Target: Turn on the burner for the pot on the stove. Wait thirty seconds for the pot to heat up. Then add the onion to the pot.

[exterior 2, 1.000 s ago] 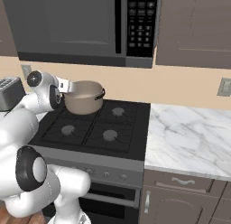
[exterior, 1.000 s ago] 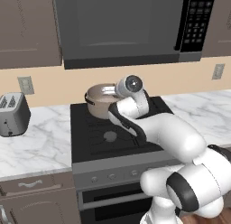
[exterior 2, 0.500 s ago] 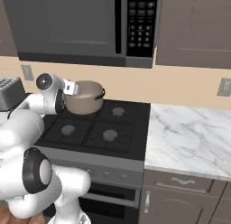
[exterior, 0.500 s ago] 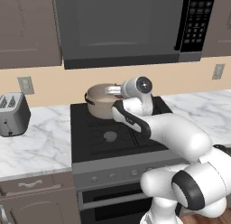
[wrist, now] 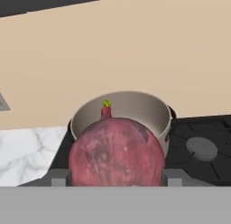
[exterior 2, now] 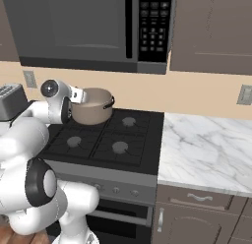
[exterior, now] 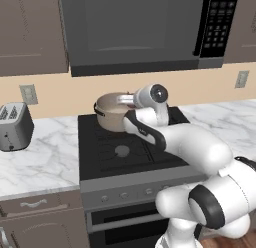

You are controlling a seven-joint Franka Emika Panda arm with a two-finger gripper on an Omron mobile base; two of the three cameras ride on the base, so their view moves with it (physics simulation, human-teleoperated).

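A dark-red onion [wrist: 116, 151] sits between my gripper's [wrist: 116, 177] two finger tips, which are shut on its sides. The tan pot [wrist: 135, 108] stands just beyond it, and its inside looks empty. On the black stove [exterior: 150, 159] the pot [exterior: 107, 114] occupies the back left quadrant, hiding its burner. My gripper [exterior: 126, 99] hovers at the pot's right rim, level with its top. From the other side, the hand [exterior 2: 78, 95] reaches the near rim of the pot [exterior 2: 96, 109].
A toaster [exterior: 14, 126] stands on the left marble counter. The microwave [exterior: 135, 27] hangs low over the stove. Grey knobs [exterior: 125, 193] line the stove front. Other burner caps [exterior 2: 119, 147] are uncovered. Marble counter [exterior 2: 206, 149] extends to the right.
The hand has swung slightly further toward the pot with the onion still held. The pot has not moved.
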